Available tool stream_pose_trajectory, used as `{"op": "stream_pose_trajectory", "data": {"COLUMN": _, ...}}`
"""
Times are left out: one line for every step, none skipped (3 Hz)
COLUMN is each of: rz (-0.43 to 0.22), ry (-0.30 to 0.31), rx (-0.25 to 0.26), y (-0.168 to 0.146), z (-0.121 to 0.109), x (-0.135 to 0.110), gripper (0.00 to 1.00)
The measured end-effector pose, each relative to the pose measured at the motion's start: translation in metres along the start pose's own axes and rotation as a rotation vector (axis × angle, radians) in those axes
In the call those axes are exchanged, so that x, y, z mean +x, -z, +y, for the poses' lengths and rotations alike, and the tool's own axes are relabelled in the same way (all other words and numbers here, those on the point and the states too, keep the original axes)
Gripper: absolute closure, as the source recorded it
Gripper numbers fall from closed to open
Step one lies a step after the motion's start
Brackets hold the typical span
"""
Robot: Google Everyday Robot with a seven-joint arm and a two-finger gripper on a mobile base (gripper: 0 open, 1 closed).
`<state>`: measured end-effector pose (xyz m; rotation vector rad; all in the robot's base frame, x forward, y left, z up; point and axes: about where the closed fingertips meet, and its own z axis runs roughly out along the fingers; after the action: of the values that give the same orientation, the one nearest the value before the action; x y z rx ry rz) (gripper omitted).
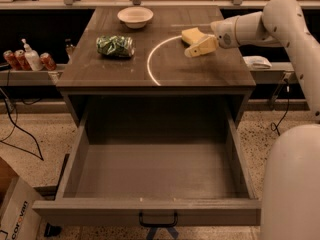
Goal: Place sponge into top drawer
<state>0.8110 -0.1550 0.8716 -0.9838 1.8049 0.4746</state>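
Observation:
The pale-yellow sponge lies on the cabinet top at its right rear. My gripper is just in front and to the right of the sponge, low over the top and touching or nearly touching it. The white arm reaches in from the right. The top drawer is pulled fully out below the top, its dark handle at the front centre. The drawer's inside is bare.
A green wrinkled bag lies at the left of the cabinet top and a white bowl at the rear centre. Cans and a bottle stand on a shelf to the left. My white body fills the lower right beside the drawer.

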Motion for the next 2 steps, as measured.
{"op": "stream_pose_trajectory", "data": {"rz": 0.0, "ry": -0.039, "rx": -0.005, "y": -0.012, "z": -0.0098, "x": 0.0043, "gripper": 0.0}}
{"op": "stream_pose_trajectory", "data": {"rz": 0.002, "ry": -0.073, "rx": -0.007, "y": -0.0215, "z": -0.0169, "x": 0.0075, "gripper": 0.0}}
